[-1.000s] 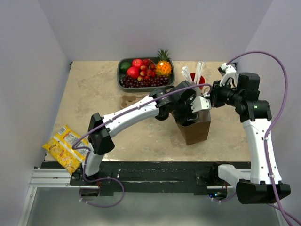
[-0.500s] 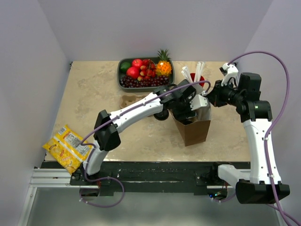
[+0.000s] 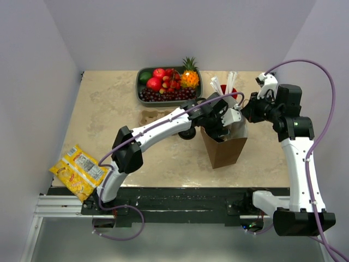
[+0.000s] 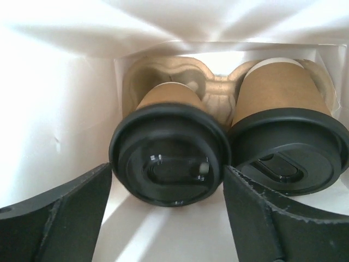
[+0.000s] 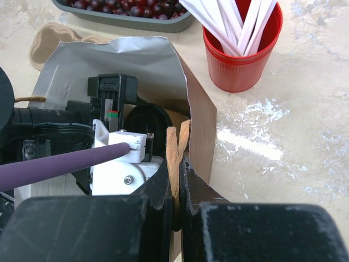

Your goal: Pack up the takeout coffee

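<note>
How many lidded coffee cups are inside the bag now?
2. One cup stands between the left hand's open fingers; the other cup is beside it, toward the wrist view's right. More could hide outside that view.

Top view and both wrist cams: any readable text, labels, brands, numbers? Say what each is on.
No text is readable in any view.
Yellow snack packet, top view: printed, but too small to read.
Left cup lid and right cup lid, left wrist view: moulded shapes only, no legible lettering.
Red cup and paper bag, right wrist view: plain, no print visible.
</note>
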`<move>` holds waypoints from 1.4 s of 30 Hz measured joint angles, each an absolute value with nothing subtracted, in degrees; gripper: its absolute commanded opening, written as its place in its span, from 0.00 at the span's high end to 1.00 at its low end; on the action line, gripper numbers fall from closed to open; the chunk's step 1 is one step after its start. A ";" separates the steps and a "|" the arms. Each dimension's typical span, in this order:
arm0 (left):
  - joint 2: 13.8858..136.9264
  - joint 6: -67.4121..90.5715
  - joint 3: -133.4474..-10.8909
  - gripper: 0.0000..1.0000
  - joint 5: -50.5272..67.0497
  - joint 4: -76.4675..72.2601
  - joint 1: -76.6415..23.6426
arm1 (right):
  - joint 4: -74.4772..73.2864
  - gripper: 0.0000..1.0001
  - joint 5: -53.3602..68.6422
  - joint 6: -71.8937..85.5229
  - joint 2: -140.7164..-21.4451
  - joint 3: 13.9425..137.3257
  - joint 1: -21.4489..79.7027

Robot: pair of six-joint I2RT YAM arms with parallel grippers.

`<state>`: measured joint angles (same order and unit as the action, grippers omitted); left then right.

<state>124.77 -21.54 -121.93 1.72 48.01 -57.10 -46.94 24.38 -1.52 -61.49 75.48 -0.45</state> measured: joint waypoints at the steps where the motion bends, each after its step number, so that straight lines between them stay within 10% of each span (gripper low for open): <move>1: 124.77 -21.52 -121.89 0.10 1.67 47.64 -57.04 | -46.70 1.00 24.38 -1.52 -61.49 75.50 -0.45; 42: 117.23 -17.45 -120.51 0.01 1.76 46.83 -56.71 | -48.03 1.00 28.01 3.38 -60.69 75.50 1.76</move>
